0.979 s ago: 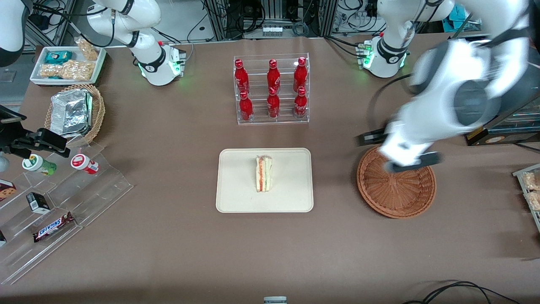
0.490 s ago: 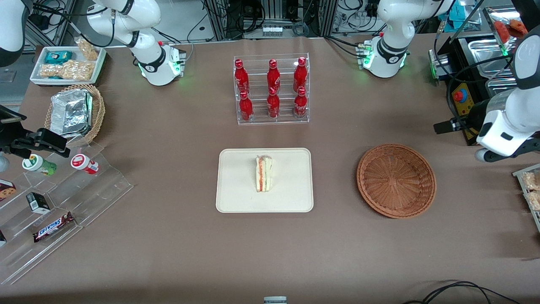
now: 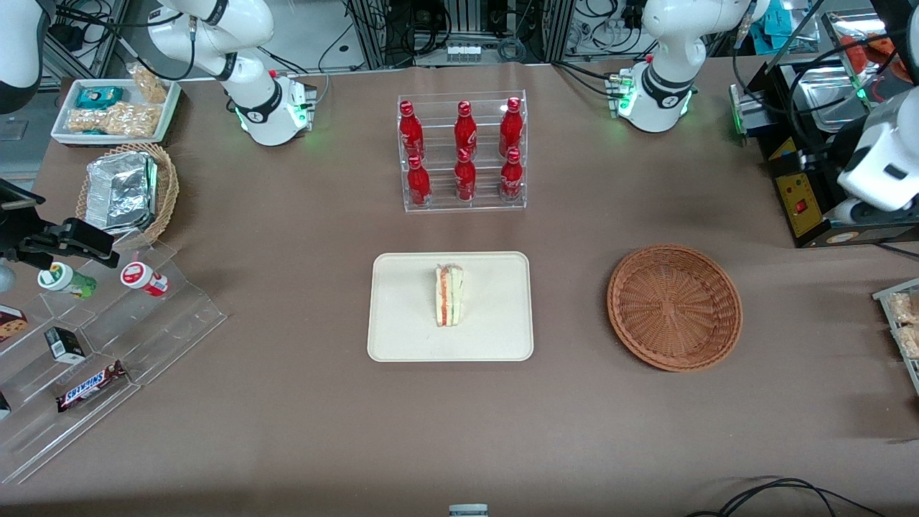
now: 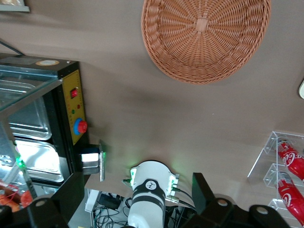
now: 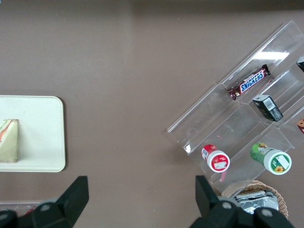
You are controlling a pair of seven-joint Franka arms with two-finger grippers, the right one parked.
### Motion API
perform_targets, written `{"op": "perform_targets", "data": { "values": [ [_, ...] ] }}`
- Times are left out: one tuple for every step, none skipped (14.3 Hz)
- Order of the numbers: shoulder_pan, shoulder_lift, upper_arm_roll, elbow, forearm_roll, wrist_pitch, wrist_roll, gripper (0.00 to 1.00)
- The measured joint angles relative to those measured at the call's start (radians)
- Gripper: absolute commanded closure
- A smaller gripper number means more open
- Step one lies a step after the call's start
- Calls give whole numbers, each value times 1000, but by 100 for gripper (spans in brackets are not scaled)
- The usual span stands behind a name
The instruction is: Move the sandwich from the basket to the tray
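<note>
The sandwich (image 3: 449, 295) stands on its edge near the middle of the tray (image 3: 402, 330), its red-orange and green filling layers facing up; the right wrist view also catches it (image 5: 8, 141) on the tray's (image 5: 45, 137) end. The tray lies flat on the brown desk (image 3: 287, 416), nearer to the front camera than the clear rack of red bottles (image 3: 463, 152). The basket (image 3: 674, 307) sits on the desk beside the tray, toward the working arm's end, and holds nothing; its woven bottom and rim show plainly in the left wrist view (image 4: 206, 38). The left arm's gripper (image 4: 137, 202) is raised well above the desk at the working arm's end, well apart from the basket and the tray, near the black control box with a red button (image 4: 76, 126). Its two dark fingers (image 4: 71, 194) stand spread apart with nothing between them, so it is open and carries nothing. In the front view only the arm's white wrist body (image 3: 879, 169) shows at the edge, over the metal equipment there. Toward the parked arm's end stand a tiered clear display with a Snickers bar (image 3: 90, 385) and a tan wicker basket of foil packets (image 3: 126, 190).
</note>
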Motion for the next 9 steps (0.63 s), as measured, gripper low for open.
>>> {"op": "perform_targets", "data": {
  "values": [
    [0,-8,0,1,1,0,2,0],
    [0,-14,0,7,1,1,3,0],
    [0,-15,0,23,1,1,4,0],
    [0,-15,-1,41,1,2,5,0],
    [0,-15,-2,55,1,5,6,0],
    [0,-15,-5,65,1,14,7,0],
    [0,-15,-8,70,1,34,7,0],
    [0,-15,-11,70,1,55,7,0],
    [0,-15,-12,70,1,72,7,0]
  ]
}}
